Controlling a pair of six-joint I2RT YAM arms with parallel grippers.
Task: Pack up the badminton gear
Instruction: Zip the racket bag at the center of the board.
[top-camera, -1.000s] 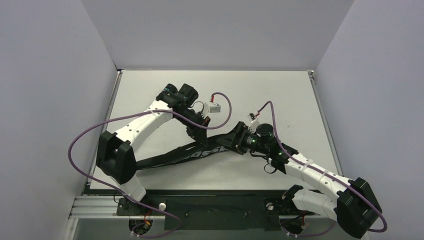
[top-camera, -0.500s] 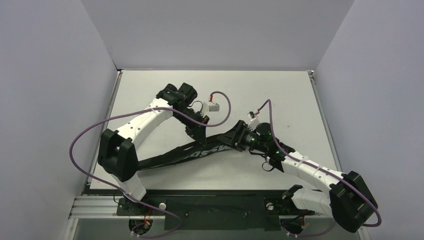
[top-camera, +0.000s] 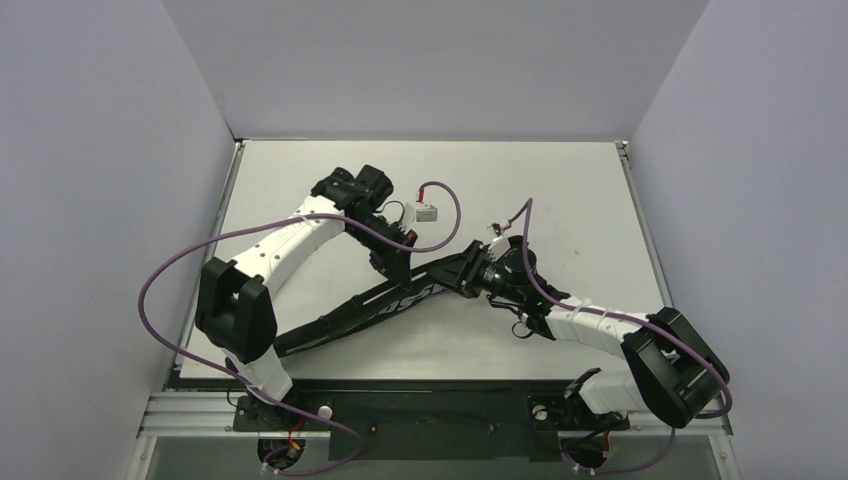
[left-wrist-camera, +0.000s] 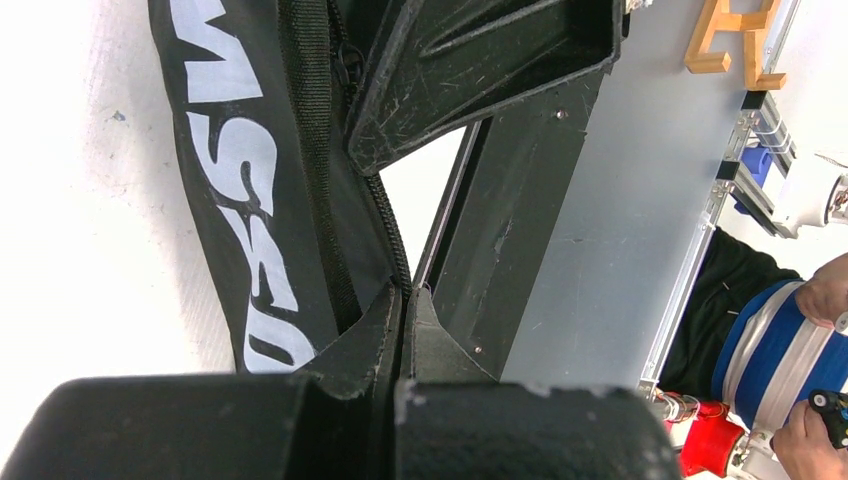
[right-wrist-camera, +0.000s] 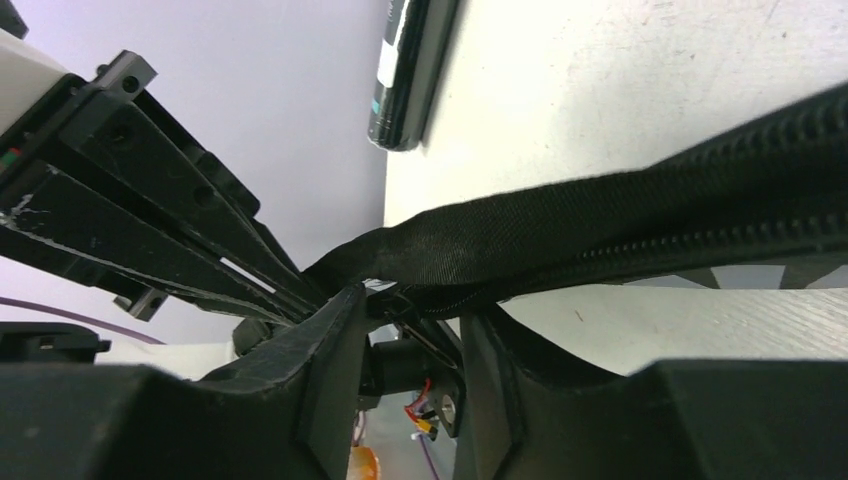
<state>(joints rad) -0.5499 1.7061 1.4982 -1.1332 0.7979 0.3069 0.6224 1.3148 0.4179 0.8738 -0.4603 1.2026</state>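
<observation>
We see the black bag (top-camera: 370, 308) lying slantwise across the white bench (top-camera: 560, 190). Its narrow end points toward the near left and its wider end toward the middle, where both arms meet over it. White lettering runs along its side, only partly readable.

The left pincer (top-camera: 393, 268) is clenched. In the left wrist view its fingertips (left-wrist-camera: 385, 310) are pressed together right where the bag's zipper line ends, and the fabric edge rises off the bench to them, so we take it to be grasping the bag there.

The right pincer (top-camera: 462, 280) sits at the bag's wider end, just beside the left one. In its own view the fingers (right-wrist-camera: 335, 340) stand partly apart, with the bag's webbed, zippered edge crossing between their tips. We cannot tell whether they bite on it.

Beyond the bag, the black teal-printed tube (right-wrist-camera: 412, 70) lies flat on the bench near the edge by the wall, well apart from both pincers.
</observation>
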